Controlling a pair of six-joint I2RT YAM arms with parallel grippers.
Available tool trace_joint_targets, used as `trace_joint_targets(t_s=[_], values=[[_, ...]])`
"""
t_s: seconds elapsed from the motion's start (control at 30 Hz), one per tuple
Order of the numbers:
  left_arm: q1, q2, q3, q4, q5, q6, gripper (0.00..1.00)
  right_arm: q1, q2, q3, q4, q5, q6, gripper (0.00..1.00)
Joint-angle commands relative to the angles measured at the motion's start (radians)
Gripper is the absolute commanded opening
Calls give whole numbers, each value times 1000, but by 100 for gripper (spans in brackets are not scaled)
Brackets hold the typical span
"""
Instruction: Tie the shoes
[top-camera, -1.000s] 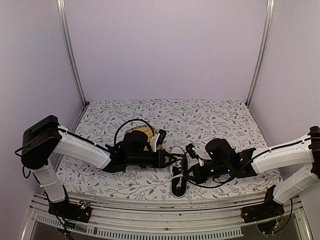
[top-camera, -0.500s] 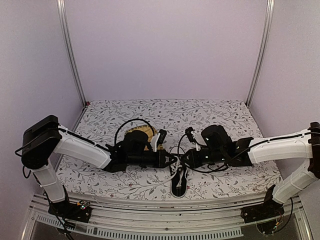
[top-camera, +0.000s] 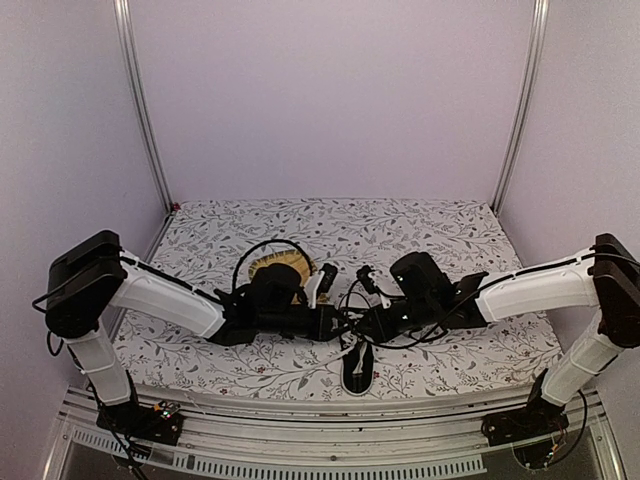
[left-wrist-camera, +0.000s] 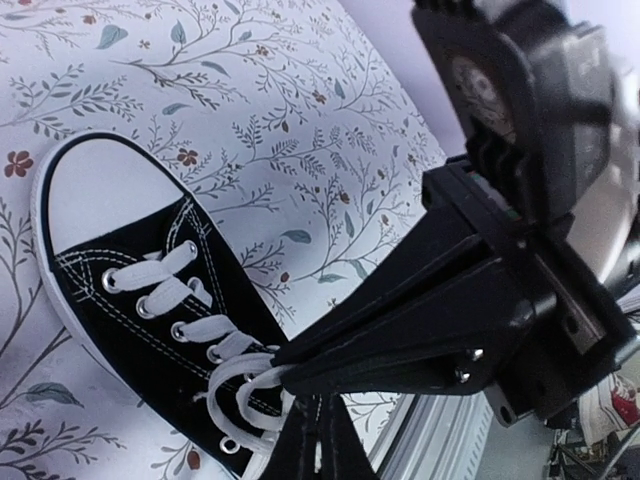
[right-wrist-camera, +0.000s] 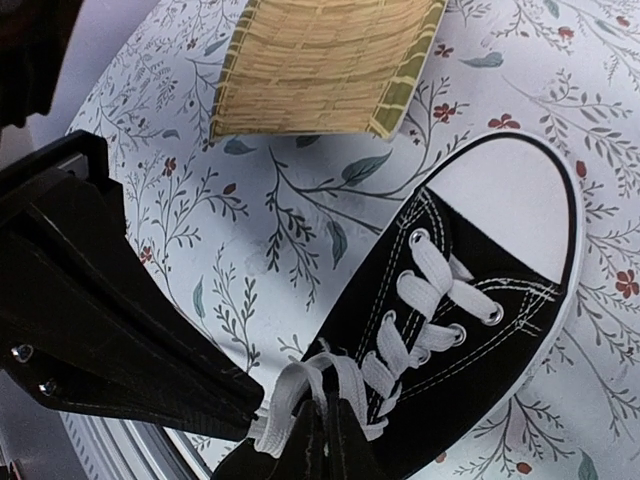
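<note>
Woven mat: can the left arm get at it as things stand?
Probably not yet: the left end effector is shut on a white lace of the sneaker and would have to let go first. The mat lies close beside that arm.

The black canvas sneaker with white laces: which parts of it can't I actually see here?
Heel of the black canvas sneaker: cut off by the bottom edge in both wrist views.
Any knot: hidden where the left gripper and right gripper close on the white laces.
Overhead view: both grippers cover the sneaker's lacing; only its heel end shows, too small for detail.
</note>
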Motion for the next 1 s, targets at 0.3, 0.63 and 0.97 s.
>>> trace_joint_targets(t_s=[0.3, 0.63, 0.97], values=[[-74, -72, -23, -71, 12, 115, 16, -1, 15, -35, -21, -81, -9, 2], [-31, -114, 2, -199, -109, 40, 37, 0, -6, -72, -12, -69, 7, 2], [-21, 48, 111, -253, -88, 14, 19, 0, 3, -72, 6, -70, 16, 2]])
